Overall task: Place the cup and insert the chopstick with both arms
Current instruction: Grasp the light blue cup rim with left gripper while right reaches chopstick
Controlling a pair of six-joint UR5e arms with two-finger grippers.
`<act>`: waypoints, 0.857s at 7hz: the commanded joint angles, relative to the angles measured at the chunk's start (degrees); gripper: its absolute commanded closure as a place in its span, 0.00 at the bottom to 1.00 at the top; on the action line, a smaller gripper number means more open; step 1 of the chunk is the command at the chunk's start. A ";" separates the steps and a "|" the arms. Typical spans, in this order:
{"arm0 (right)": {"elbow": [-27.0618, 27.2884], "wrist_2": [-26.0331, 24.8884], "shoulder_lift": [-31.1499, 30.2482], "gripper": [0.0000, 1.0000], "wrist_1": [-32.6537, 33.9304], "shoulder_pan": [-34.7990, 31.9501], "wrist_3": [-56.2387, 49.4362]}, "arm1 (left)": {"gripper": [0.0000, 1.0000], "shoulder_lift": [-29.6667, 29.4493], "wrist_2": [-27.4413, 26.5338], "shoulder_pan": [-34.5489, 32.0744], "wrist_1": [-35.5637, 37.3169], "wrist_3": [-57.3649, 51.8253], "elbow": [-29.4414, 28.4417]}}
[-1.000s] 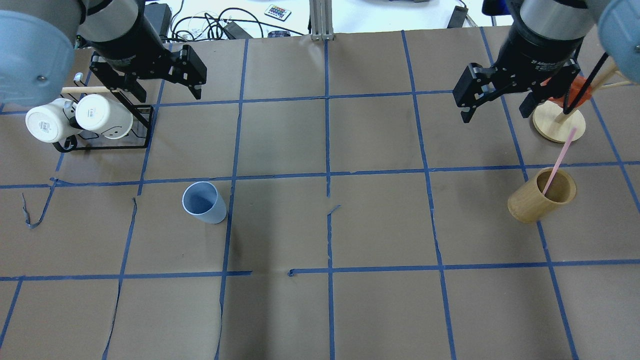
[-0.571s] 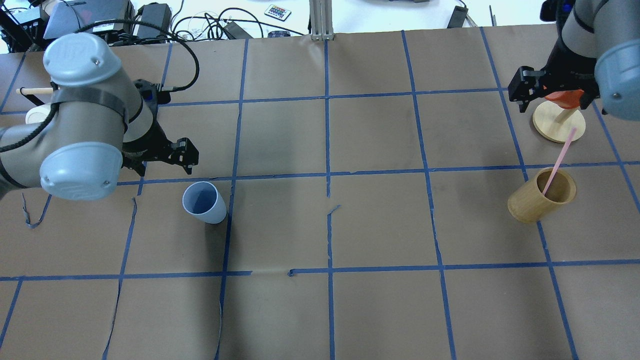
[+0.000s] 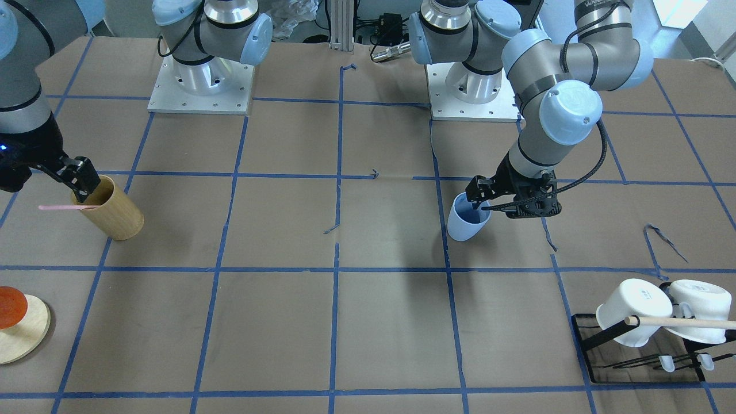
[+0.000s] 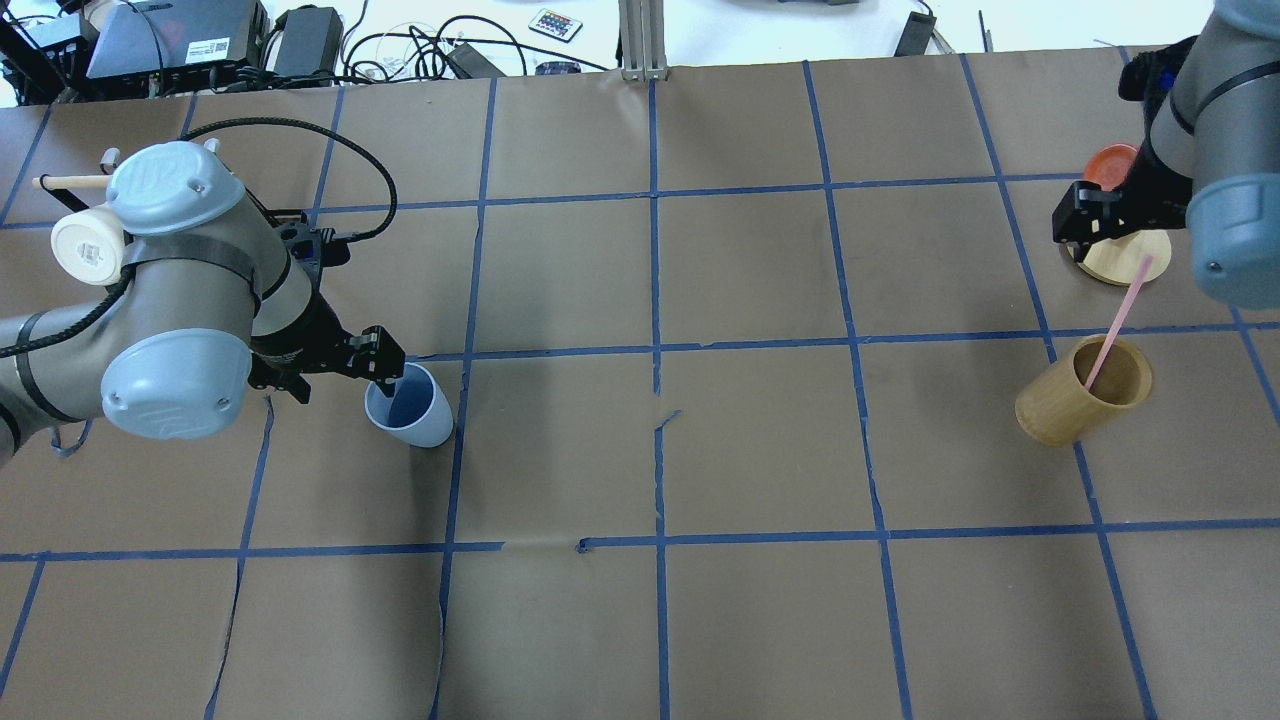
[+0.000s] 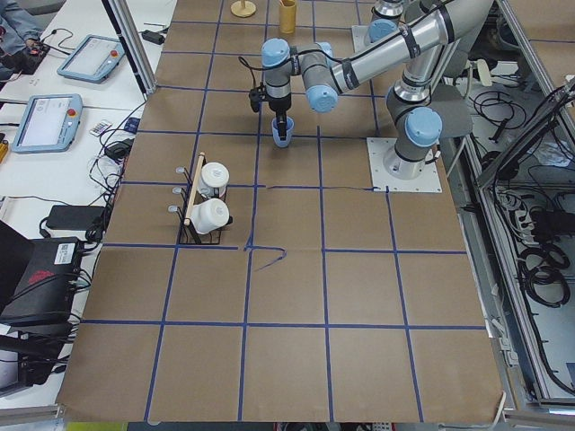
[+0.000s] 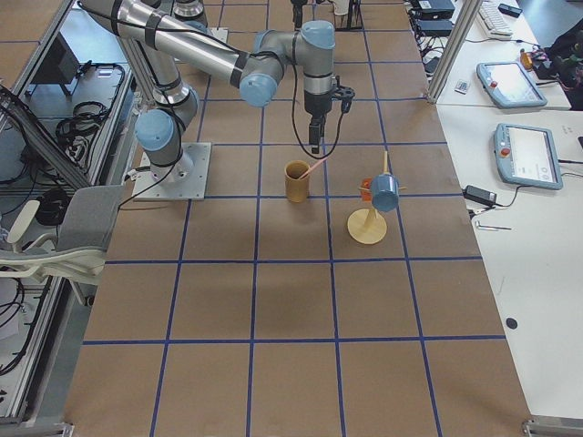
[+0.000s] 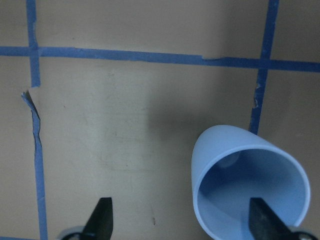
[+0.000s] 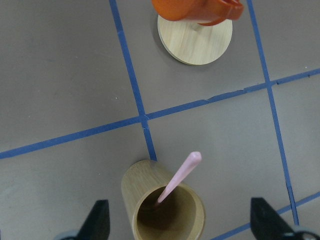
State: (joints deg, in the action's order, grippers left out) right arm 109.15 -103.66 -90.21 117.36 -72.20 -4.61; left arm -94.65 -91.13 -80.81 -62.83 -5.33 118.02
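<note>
Straddling the rim of the cup (image 4: 412, 408), the left gripper (image 7: 180, 220) is spread wide and grips nothing: in the left wrist view one finger (image 7: 261, 219) hangs over the cup's blue hollow, just inside the rim, while the other is outside the cup, over bare brown table (image 4: 760, 440). Whether the inner finger touches the cup's wall cannot be told. The cup stands upright, mouth up, on the table beside a blue tape line. Well apart from the cup, toward the robot's right, a tan wooden cylinder (image 4: 1058, 412) holds the pink chopstick (image 8: 179, 180), which leans on the rim with its upper end sticking out. The right gripper (image 3: 79, 179) hovers above that cylinder, far from the cup, its fingers wide apart and empty, clear of the chopstick. Farther from the cup, past the cylinder, sits a round wooden stand (image 8: 196, 44). On the cup's other side, toward the robot's left, two white mugs (image 3: 632, 313) hang on a black rack (image 3: 592, 345).
</note>
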 commanded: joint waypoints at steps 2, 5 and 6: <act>7.46 0.82 0.30 0.07 14.78 2.49 -4.67 | 0.89 -2.20 1.40 0.04 1.83 -0.20 0.63; 7.21 3.18 1.09 0.31 16.76 2.50 -5.07 | 1.00 -1.33 2.44 -0.66 1.92 -0.22 -0.94; 7.21 4.24 1.09 0.42 17.80 2.50 -4.97 | 1.00 -1.24 7.59 -1.45 0.70 1.27 -3.30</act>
State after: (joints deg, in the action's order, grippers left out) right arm 116.37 -100.88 -89.18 134.18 -69.72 -9.74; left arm -96.17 -87.77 -81.43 -61.21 -5.47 116.88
